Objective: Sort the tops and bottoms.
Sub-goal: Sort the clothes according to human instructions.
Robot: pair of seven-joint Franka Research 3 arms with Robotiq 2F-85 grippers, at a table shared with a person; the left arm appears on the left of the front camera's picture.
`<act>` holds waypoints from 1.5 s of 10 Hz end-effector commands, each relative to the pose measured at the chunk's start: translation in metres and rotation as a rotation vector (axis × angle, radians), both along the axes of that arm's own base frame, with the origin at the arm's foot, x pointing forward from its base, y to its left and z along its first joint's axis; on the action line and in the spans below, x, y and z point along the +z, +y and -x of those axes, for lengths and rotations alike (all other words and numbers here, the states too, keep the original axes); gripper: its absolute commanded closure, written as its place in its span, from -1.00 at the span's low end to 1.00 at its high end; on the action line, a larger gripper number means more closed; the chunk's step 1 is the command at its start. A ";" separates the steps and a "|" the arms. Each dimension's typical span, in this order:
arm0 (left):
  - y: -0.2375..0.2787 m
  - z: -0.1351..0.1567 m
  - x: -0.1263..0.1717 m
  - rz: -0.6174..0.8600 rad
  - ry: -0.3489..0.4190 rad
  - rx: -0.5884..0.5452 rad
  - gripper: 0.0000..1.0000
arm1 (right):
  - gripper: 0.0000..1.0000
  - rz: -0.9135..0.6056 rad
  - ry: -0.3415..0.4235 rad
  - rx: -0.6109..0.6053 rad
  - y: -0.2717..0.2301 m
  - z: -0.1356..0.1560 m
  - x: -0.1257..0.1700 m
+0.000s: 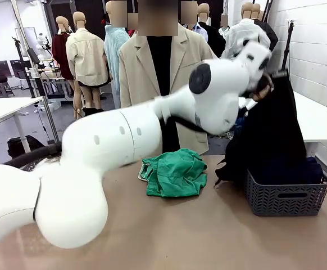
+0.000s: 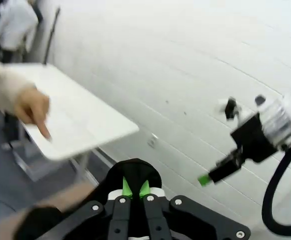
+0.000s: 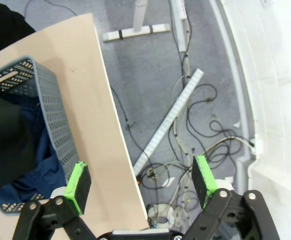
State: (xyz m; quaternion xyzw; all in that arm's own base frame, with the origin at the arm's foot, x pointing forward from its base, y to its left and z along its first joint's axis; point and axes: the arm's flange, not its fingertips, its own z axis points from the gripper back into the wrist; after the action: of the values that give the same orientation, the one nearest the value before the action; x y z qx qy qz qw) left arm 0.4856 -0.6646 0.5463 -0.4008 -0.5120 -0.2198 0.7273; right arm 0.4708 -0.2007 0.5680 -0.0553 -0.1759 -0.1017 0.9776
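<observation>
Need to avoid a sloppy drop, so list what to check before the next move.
1. Left claw shut on the black garment: ok.
2. Garment hanging above the grey basket: ok.
3. All of the garment inside the basket's rim: not ok; a fold bulges out past its left side.
4. Person's hand clear of the garment: cannot tell; it is close by in the front view.
5. Right claw open and empty: ok.
6. Green shorts lying on the table, apart from the basket: ok.
</observation>
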 end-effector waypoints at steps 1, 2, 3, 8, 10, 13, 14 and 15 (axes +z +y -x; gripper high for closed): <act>-0.073 -0.064 -0.012 -0.052 0.179 -0.115 1.00 | -1.00 0.013 0.004 0.009 0.000 0.001 0.000; -0.087 -0.057 -0.039 -0.089 0.238 -0.162 1.00 | -1.00 0.013 0.004 0.009 0.000 0.001 0.000; -0.096 -0.051 -0.056 -0.120 0.260 -0.188 1.00 | -1.00 0.013 0.004 0.009 0.000 0.001 0.000; -0.109 -0.018 -0.119 -0.376 0.478 -0.398 1.00 | -1.00 0.013 0.004 0.009 0.000 0.001 0.000; -0.113 -0.006 -0.113 -0.498 0.388 -0.424 0.73 | -1.00 0.013 0.004 0.009 0.000 0.001 0.000; -0.109 0.002 -0.073 -0.650 0.248 -0.465 -0.40 | -1.00 0.013 0.004 0.009 0.000 0.001 0.000; -0.103 0.003 -0.062 -0.667 0.204 -0.443 -0.78 | -1.00 0.013 0.004 0.009 0.000 0.001 0.000; -0.096 0.006 -0.050 -0.709 0.162 -0.440 -1.00 | -1.00 0.013 0.004 0.009 0.000 0.001 0.000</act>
State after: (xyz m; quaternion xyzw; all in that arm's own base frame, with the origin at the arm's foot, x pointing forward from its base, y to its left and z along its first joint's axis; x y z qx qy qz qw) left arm 0.4416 -0.7061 0.4776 -0.2702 -0.2318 -0.4840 0.7994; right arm 0.4708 -0.2008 0.5681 -0.0553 -0.1759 -0.1018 0.9776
